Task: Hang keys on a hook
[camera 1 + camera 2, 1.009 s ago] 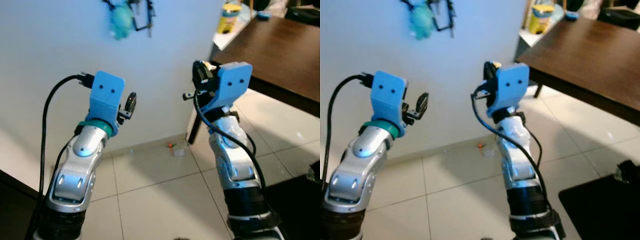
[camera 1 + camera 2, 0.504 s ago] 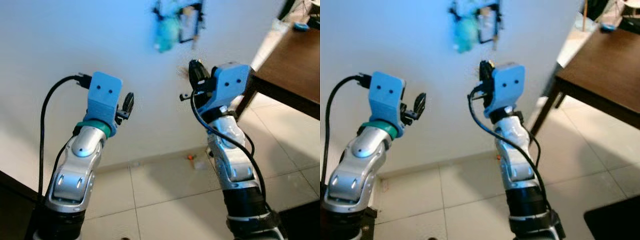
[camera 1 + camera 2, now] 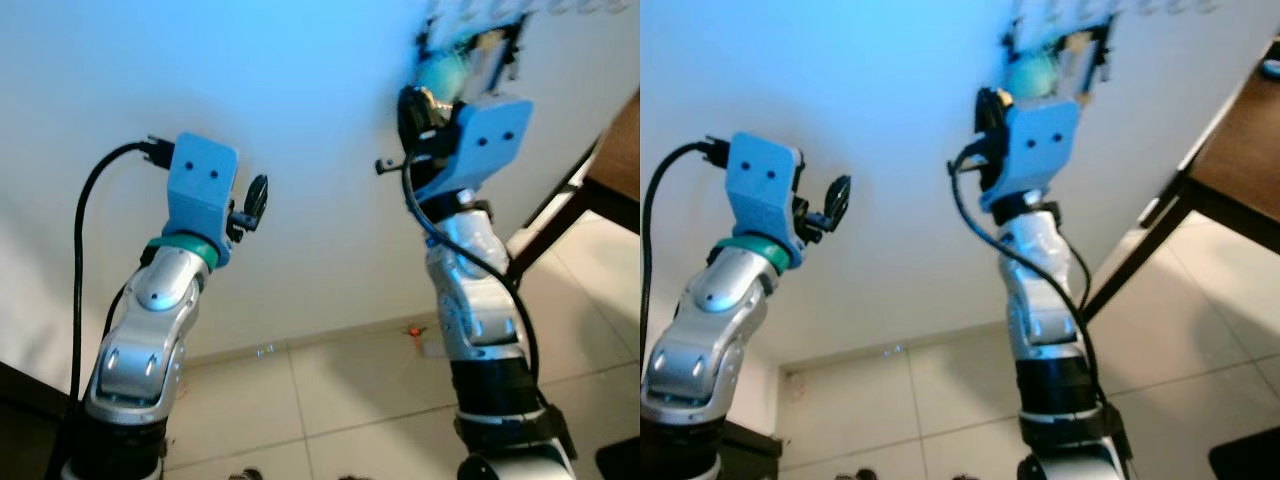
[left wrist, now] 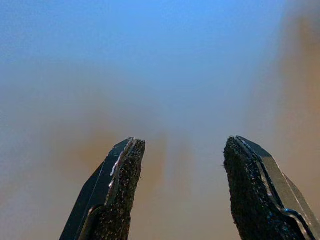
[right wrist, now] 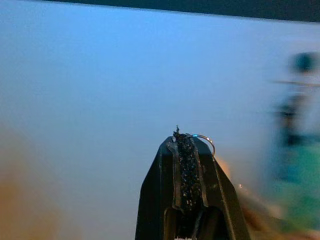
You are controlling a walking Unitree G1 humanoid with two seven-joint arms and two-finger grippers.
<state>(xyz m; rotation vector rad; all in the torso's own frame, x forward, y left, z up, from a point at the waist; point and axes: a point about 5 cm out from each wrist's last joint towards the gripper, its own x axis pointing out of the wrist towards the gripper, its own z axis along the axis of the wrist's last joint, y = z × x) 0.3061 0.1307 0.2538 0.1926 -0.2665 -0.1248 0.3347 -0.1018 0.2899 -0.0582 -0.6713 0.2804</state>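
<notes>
Right gripper (image 5: 186,145) pinches key ring (image 5: 206,140) near wall (image 3: 300,150).

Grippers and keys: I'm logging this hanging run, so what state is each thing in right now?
Right gripper: jaws shut on a key ring, raised near the wall.
Left gripper: jaws open, holding nothing.
Hanging items: on the wall, blurred.
Table: standing at the right.

Both silver arms raised toward the wall, left gripper (image 4: 177,190) fingers spread apart, right gripper (image 5: 187,150) fingers pressed together.
</notes>
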